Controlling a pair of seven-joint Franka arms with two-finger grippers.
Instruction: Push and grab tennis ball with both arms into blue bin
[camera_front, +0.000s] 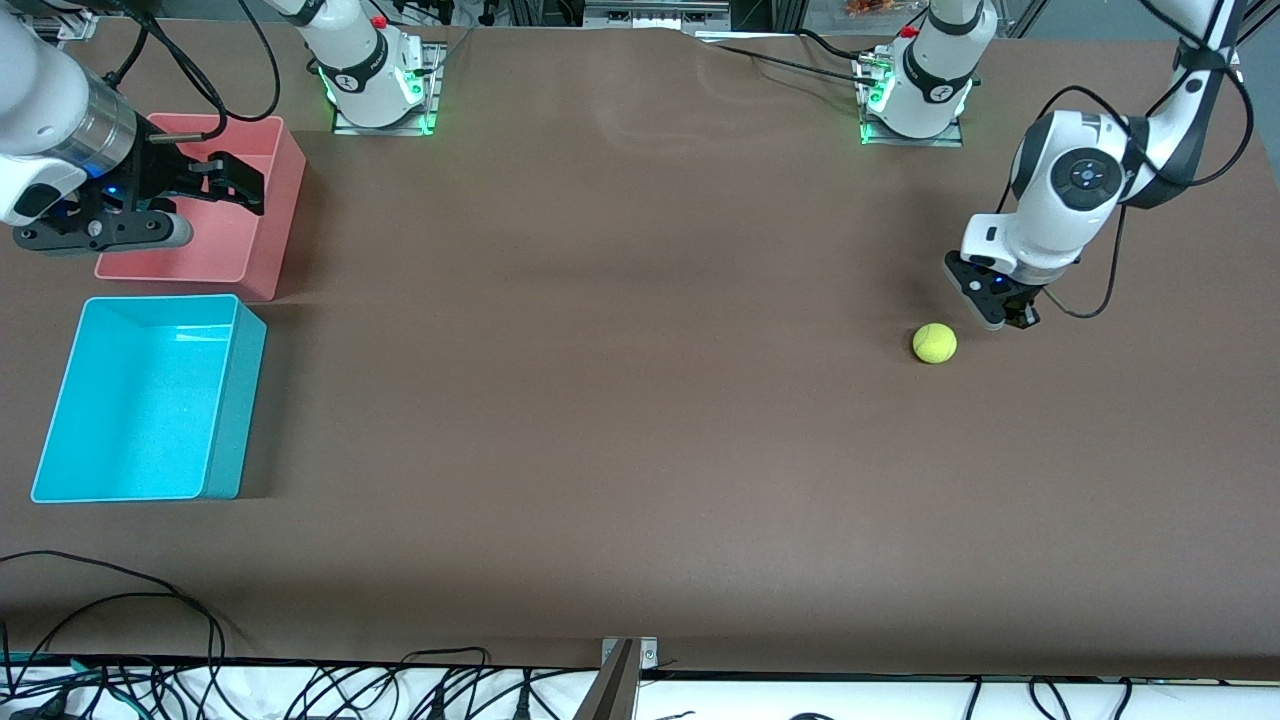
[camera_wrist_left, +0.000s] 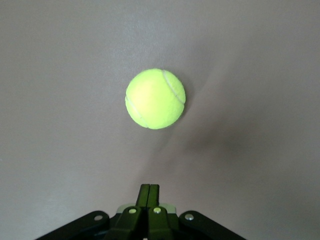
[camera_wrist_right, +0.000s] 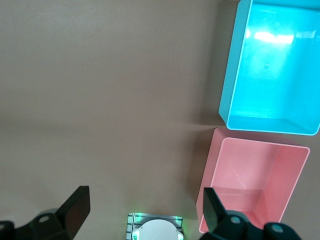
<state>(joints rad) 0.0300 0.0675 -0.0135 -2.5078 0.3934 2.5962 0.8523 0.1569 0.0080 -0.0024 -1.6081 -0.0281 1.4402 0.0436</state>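
A pink bin (camera_front: 215, 205) sat on the brown counter (camera_front: 620, 400) at the right arm's end, open-topped and upright. Black cables (camera_front: 150, 640) lay tangled along the counter's edge nearest the front camera, near a small metal bracket (camera_front: 628, 655).

Left arm bent down low toward its own end of the bench, left gripper (camera_front: 1010, 318) pointing down just above the surface, jaws pressed together, holding nothing. Right arm waits raised at its end, right gripper (camera_front: 225, 180) pointing down, jaws spread wide.
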